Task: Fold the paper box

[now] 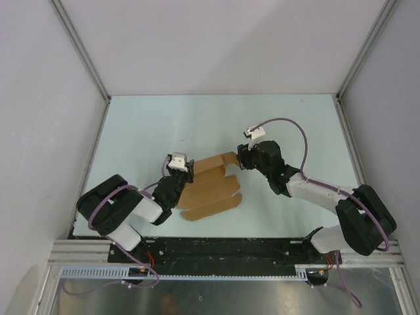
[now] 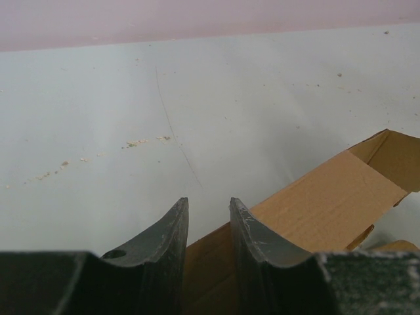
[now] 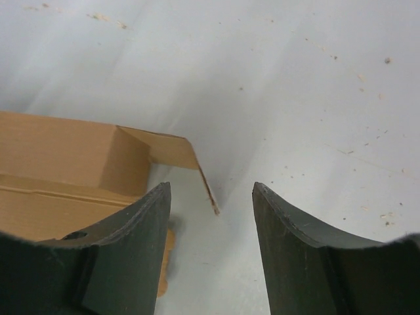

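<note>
Standing open at a flap of the paper box [image 1: 210, 190], your right gripper [image 3: 211, 188] holds nothing; whether your left gripper [image 2: 208, 201] grips it, you cannot tell.

Reaching in from the left base with the elbow folded back, holding the left end effector [image 1: 181, 174] nearly level and toward the middle, fingers [image 2: 172, 236] sitting only narrowly apart. Stretching in from the right base, forearm running low and leftward, tipping the right end effector [image 1: 239, 157] downward. Holding the right fingers [image 3: 141, 243] partly apart.
</note>
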